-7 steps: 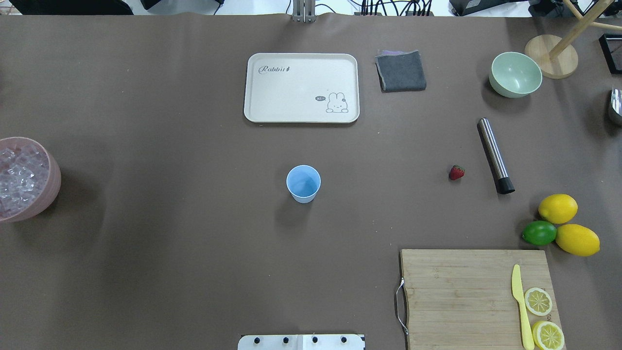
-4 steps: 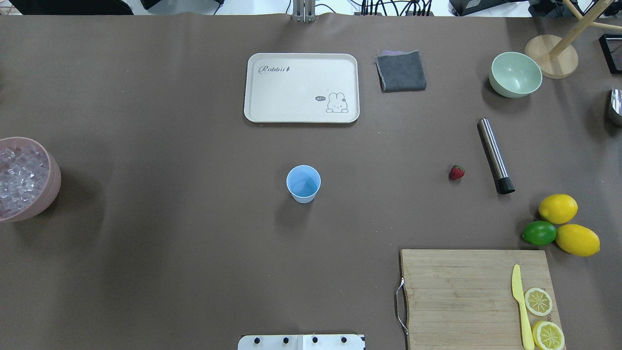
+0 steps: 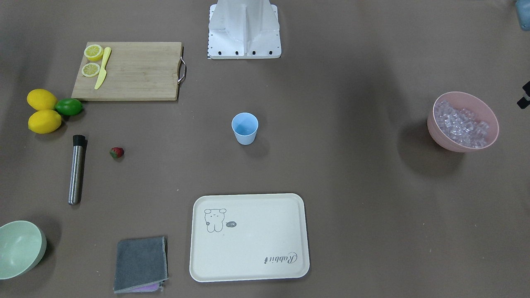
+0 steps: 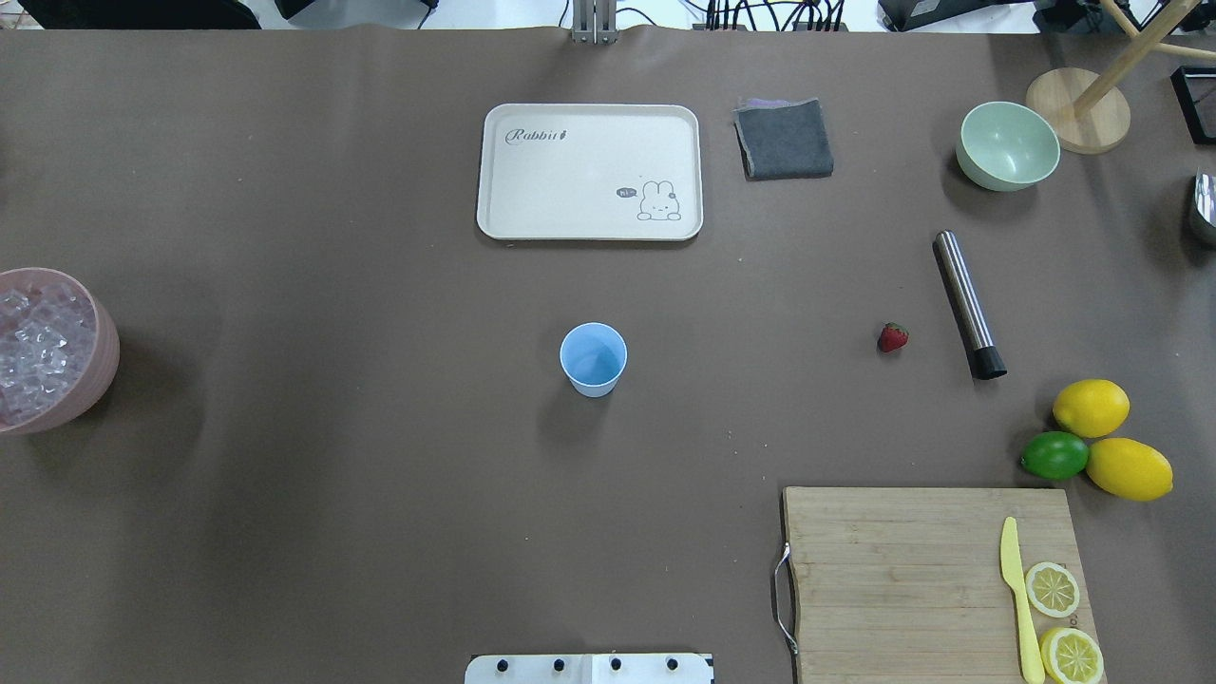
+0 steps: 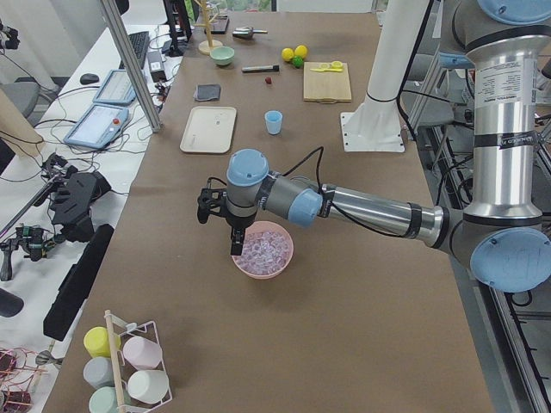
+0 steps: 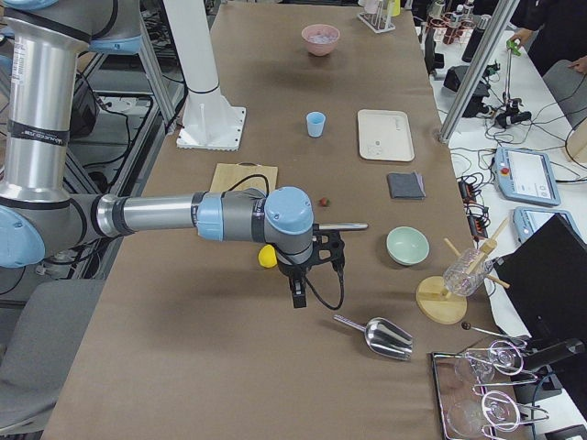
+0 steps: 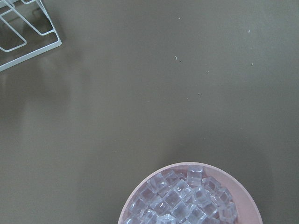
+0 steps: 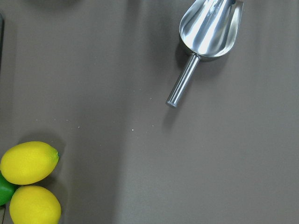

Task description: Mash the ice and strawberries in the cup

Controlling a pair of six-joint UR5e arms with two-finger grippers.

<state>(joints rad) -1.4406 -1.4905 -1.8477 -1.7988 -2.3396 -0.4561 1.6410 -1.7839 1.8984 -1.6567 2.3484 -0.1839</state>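
Brown tabletop [image 4: 285, 522], cup [image 4: 593, 359] upright, mouth up

The cup [image 4: 593, 358] stands alone on the tabletop [image 4: 332, 456], with open ground on every side; the tray [image 4: 589, 171] beyond it is well apart. The strawberry [image 4: 892, 336] is free toward the cup and toward the robot, but a steel rod [image 4: 966, 302] lies near on its right. The lemons [image 4: 1091, 407] and lime [image 4: 1054, 455] crowd the space past the rod, and the cutting board [image 4: 926, 579] lies nearer the robot. The ice [image 4: 33, 347] lies open from above in the pink bowl [image 4: 103, 366]. The left hand [image 5: 236, 248] seems to hang above the bowl's rim, though the side view leaves its height unsure. The right hand [image 6: 297, 295] hovers over open tabletop between the lemons and a scoop [image 8: 210, 28].
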